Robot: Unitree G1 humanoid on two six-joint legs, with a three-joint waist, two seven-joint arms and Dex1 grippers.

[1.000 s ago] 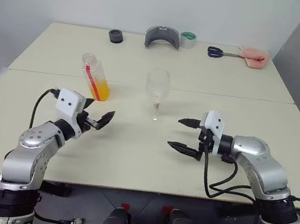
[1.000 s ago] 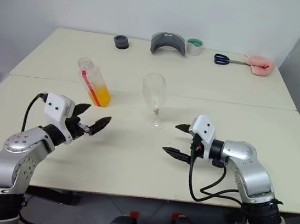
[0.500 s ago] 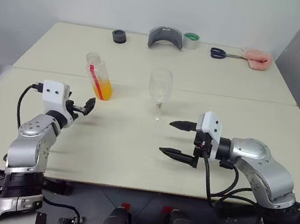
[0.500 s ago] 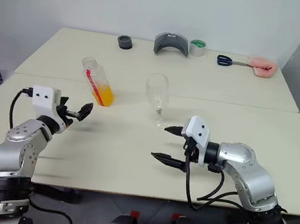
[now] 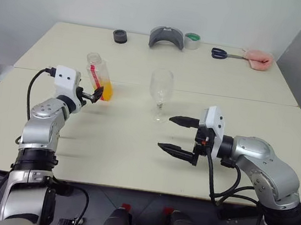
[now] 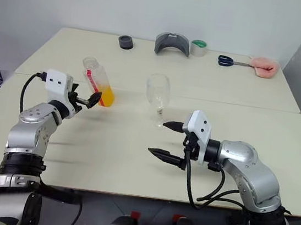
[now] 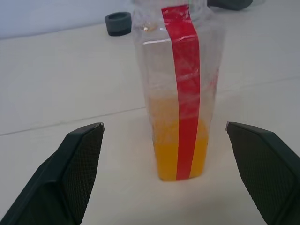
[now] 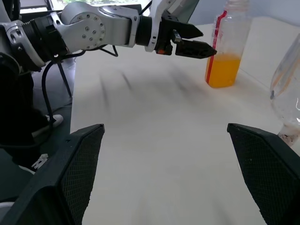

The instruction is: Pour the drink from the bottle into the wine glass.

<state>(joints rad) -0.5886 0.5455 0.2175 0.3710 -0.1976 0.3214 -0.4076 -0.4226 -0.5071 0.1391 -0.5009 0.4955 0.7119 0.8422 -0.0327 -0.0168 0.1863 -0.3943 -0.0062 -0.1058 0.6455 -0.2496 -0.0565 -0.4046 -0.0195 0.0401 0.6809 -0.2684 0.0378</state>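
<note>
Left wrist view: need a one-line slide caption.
Open left gripper lined up on the upright bottle, orange drink filling its lower part, fingers not yet touching it.

silver arms (image 5: 43,123), white wrist boxes (image 5: 65,77), black cables, black textured fingers (image 7: 77,164).

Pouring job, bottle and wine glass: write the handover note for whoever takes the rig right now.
Left gripper: open, level with the bottle, just short of it, holding nothing.
Right gripper: open, empty, near the wine glass.
Bottle upright on the table, drink filling its lower part.
Glass upright and empty, to the bottle's right.
Done: approach only.
Left: grasp, lift, pour.
</note>
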